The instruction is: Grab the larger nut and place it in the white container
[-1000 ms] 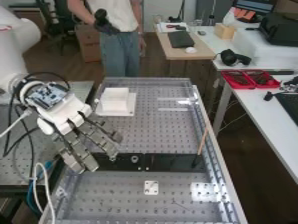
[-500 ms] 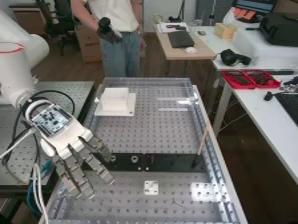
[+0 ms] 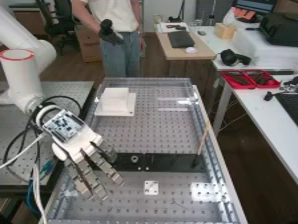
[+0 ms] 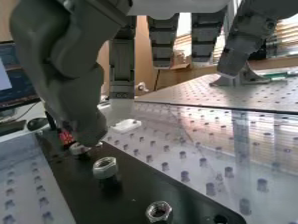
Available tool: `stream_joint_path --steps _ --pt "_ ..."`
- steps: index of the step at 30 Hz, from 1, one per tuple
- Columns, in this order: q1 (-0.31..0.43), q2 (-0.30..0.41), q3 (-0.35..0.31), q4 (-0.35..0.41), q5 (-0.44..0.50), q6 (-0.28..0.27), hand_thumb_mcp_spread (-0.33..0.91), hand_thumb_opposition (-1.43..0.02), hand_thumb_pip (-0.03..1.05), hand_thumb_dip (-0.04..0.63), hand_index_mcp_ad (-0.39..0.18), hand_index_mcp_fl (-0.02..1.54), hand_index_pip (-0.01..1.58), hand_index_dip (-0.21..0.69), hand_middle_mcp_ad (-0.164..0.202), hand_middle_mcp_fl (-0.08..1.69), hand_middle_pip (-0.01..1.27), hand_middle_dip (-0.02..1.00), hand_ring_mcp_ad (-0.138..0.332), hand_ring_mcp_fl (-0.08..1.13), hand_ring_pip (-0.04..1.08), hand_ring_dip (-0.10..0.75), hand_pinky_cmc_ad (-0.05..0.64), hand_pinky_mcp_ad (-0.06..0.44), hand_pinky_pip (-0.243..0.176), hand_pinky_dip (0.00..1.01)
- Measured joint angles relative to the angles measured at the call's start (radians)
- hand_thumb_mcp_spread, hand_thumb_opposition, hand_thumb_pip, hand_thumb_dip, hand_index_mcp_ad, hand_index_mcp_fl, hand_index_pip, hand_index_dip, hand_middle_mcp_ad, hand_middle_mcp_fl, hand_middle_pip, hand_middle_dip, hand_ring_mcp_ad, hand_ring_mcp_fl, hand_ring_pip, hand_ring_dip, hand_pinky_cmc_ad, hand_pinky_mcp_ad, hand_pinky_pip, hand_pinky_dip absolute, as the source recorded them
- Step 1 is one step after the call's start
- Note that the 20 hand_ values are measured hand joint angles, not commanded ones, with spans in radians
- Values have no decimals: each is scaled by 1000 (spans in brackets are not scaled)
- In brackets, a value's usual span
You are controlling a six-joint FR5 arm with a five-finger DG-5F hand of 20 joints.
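In the high view the hand (image 3: 85, 156) is over the left end of the black bar (image 3: 169, 162), its fingers straight and spread, holding nothing. The bearing (image 3: 134, 159) stands on the bar to the right of the hand. In the wrist view the hand (image 4: 83, 102) has its thumb above the bar, the tip close over the bearing (image 4: 78, 149). The larger nut (image 4: 105, 168) lies flat beside the thumb tip, apart from it, and the smaller nut (image 4: 159, 212) is farther along the bar. The white container (image 3: 115, 99) sits on a white plate at the bench's far left.
A small white plate with holes (image 3: 151, 187) lies below the bar in the high view. A thin wooden stick (image 3: 203, 141) rises near the bar's right end. Raised metal edges (image 3: 211, 145) border the perforated bench. Cables (image 3: 30, 145) hang beside the arm.
In the high view the hand has moved mainly downward, with little sideways shift. The larger nut and bearing keep their places.
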State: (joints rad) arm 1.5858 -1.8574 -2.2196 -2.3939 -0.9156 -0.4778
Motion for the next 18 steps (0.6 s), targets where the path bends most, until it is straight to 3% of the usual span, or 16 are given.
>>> stream_joint_path --steps 8,18 --pt "39 -7 -25 78 45 -72 330 -880 709 241 -140 28 1525 305 75 9 141 175 206 12 79 49 342 265 -89 356" --pt "60 -31 -40 129 84 -96 328 -880 712 241 -140 28 1541 300 75 9 141 175 201 12 73 56 342 264 -89 360"
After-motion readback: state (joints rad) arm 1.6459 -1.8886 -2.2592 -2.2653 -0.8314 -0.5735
